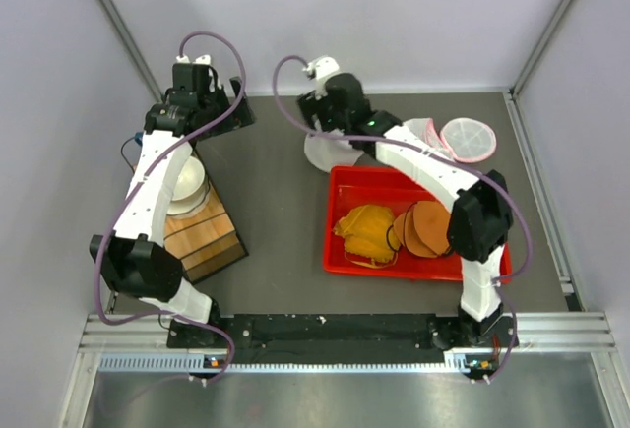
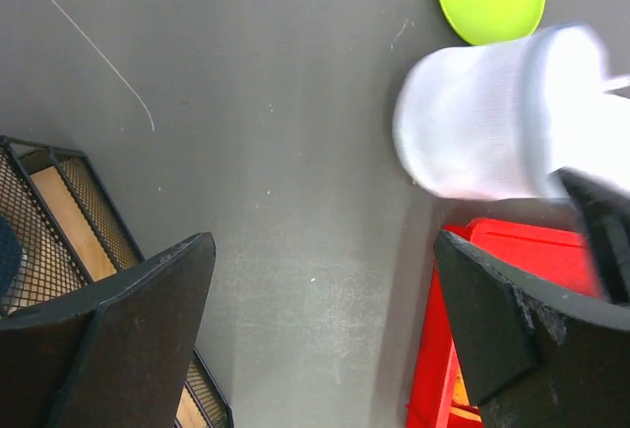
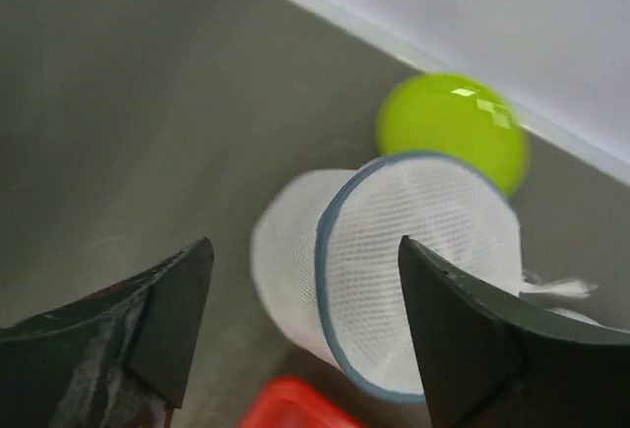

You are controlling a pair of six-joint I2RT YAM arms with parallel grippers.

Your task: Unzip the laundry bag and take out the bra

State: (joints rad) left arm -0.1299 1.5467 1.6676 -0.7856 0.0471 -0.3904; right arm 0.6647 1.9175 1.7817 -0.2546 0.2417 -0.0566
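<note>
The white mesh laundry bag (image 1: 323, 152) lies on its side on the grey table, just behind the red tray's back left corner. It shows as a cylinder with a blue rim in the right wrist view (image 3: 394, 271) and blurred in the left wrist view (image 2: 482, 123). I cannot see a zipper or any bra inside it. My right gripper (image 3: 305, 246) is open and empty, hovering above the bag (image 1: 317, 118). My left gripper (image 2: 323, 246) is open and empty over bare table, left of the bag (image 1: 234, 111). Orange (image 1: 366, 231) and brown (image 1: 423, 226) bras lie in the tray.
The red tray (image 1: 345, 184) sits at centre right; its edge shows in the left wrist view (image 2: 433, 349). A pink-rimmed mesh bag (image 1: 468, 138) lies at the back right. A wire basket on a wooden box (image 1: 212, 236) holds a white bowl (image 1: 187, 182). A green disc (image 3: 453, 128) lies behind the bag.
</note>
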